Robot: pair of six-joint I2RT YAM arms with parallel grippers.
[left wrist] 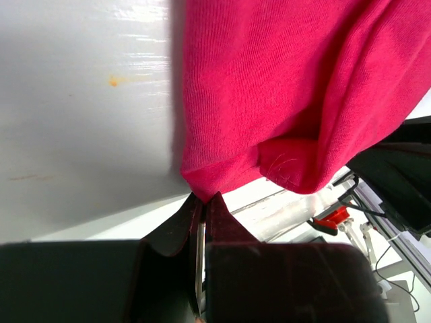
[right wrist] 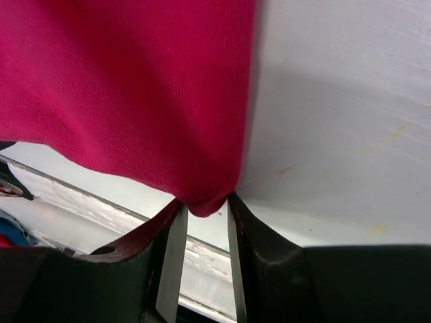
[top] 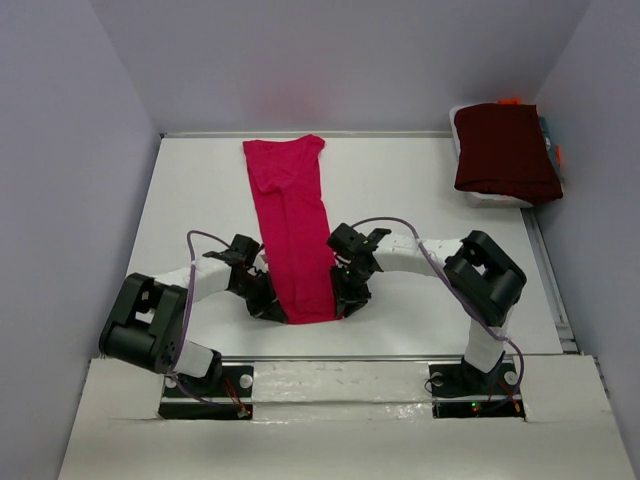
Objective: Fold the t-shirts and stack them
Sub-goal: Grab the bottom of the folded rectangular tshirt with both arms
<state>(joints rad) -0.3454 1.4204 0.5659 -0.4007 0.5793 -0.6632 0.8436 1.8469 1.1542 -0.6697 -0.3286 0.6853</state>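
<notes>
The main worry is the right pincer [right wrist: 204,202]. Its fingers stand a little apart with only the very tip of the pink tee [top: 290,230] corner sitting between them. It's not possible to tell if it's really biting the cloth or just framing it. If the lift starts with that little in the jaws, the corner probably slips out and that side flops back onto the table [top: 420,190]. The fold would then come out skewed.

The left pincer [left wrist: 205,196] is pressed together on the other near corner, but it's right at the hem too, so not much margin there either. A second layer bulges loose just beside its tips. If only one layer is caught, the strip could fall open when raised.

The tee itself is bright crimson-pink fine knit, folded into a long narrow strip. It starts between the two pincers and runs straight away from them toward the far edge, lying mostly flat with some wrinkles at the far end.

The maroon tee [top: 505,150] sits folded well apart from the right pincer, off past it in the far right corner.
</notes>
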